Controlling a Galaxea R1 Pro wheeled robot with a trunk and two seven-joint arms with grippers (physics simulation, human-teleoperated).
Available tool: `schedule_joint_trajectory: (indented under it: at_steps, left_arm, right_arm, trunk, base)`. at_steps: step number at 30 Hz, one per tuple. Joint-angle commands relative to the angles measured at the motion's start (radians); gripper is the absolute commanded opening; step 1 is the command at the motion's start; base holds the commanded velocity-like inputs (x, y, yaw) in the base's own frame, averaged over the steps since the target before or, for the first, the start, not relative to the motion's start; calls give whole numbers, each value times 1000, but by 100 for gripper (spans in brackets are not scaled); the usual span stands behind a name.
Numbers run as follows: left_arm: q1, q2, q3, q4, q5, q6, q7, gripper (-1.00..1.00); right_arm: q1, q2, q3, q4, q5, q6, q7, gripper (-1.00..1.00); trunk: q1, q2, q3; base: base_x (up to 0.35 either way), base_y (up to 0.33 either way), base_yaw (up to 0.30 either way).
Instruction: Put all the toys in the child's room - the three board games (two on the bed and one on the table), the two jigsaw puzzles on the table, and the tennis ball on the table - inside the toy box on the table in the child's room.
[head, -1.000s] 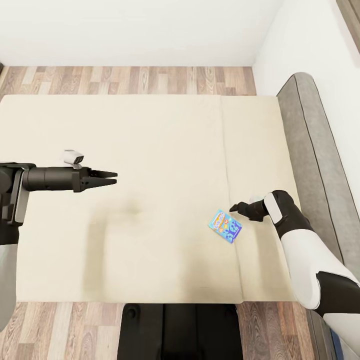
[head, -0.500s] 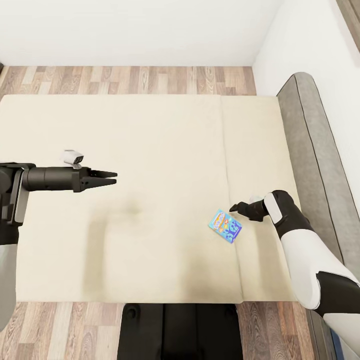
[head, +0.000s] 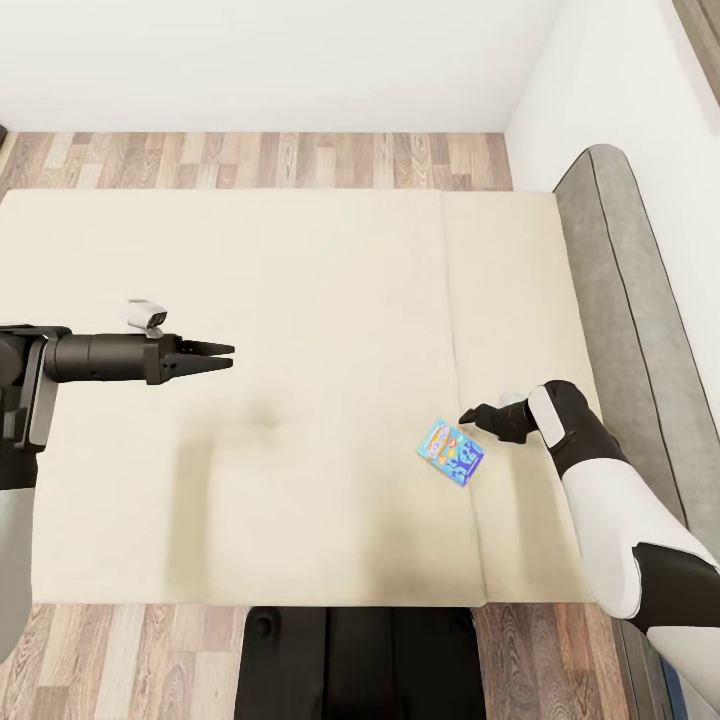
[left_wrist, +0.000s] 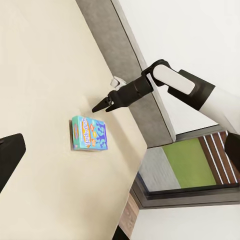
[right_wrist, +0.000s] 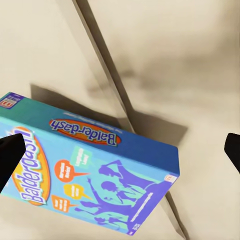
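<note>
A small blue board game box (head: 451, 452) printed "Balderdash" lies flat on the beige bed (head: 300, 280), next to the seam between the two mattress parts. My right gripper (head: 466, 417) hovers just above its far edge, tips pointing left and close to the box. In the right wrist view the box (right_wrist: 90, 175) sits between the widely spread fingertips (right_wrist: 10, 155), so this gripper is open and holds nothing. My left gripper (head: 226, 357) hangs open and empty over the left half of the mattress, far from the box. From the left wrist the box (left_wrist: 89, 134) and right gripper (left_wrist: 98, 107) both show.
The grey headboard (head: 625, 300) runs along the bed's right side against a white wall. Wood-plank floor (head: 260, 160) lies beyond the bed and at its near edge, where my dark base (head: 360, 660) stands. A window (left_wrist: 185, 165) shows past the headboard.
</note>
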Motion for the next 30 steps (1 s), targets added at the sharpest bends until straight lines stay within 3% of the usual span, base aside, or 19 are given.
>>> schedule_joint_trajectory:
  at_steps: [1,30]
  left_arm:
    - [0,1,0,0,0,11,-4,100]
    - [0,1,0,0,0,11,-4,100]
  right_arm:
    - [0,0,-2,0,1,4,2,100]
    - [1,-1,0,10,1,13,2,100]
  trunk:
    - [1,-2,-1]
    - [1,-2,-1]
  base:
    - [0,0,0]
    - [0,0,0]
